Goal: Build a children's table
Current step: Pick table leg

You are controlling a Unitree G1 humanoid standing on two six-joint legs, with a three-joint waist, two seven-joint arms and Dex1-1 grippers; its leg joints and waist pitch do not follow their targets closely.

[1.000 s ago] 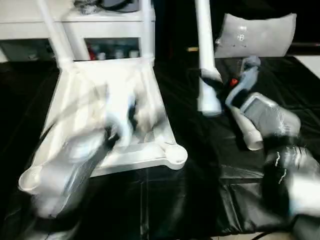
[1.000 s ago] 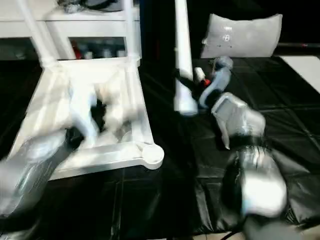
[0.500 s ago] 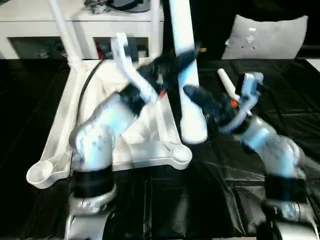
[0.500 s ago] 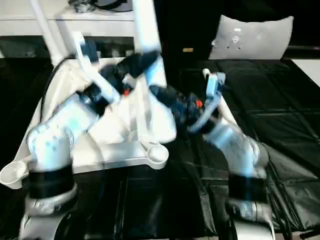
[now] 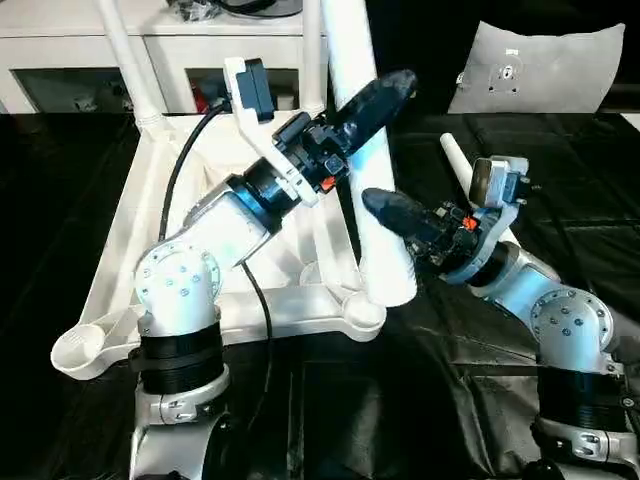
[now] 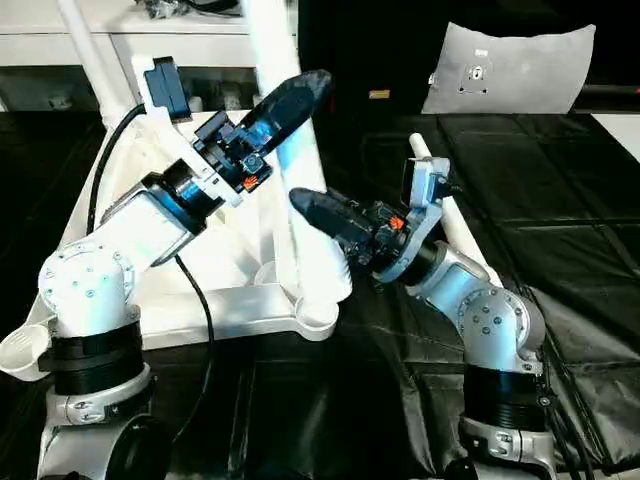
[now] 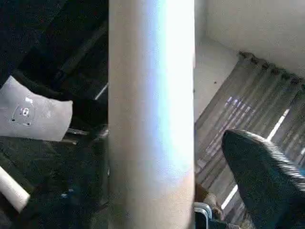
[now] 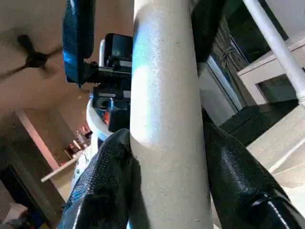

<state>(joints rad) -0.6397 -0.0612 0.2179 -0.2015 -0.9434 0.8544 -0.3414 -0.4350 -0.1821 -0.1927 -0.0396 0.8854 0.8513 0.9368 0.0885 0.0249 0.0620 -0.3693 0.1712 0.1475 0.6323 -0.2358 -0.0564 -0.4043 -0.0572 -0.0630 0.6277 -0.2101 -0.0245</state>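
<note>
Left pincer (image 5: 372, 98) arrived — leg (image 5: 368, 170) upright.

Smooth white plastic leg (image 5: 372, 200); textured black gripper fingers (image 8: 233, 176); glossy black sheet (image 5: 420, 400).

Head stereo pair: high, facing forward and down, mid-range; both eyes share upturned table top (image 5: 130, 250) and both forearms. Left wrist camera: very near, along leg (image 7: 151, 114) toward curtains (image 7: 238, 119). Right wrist camera: very near, sharing that leg, facing left gripper (image 8: 95, 52)
</note>
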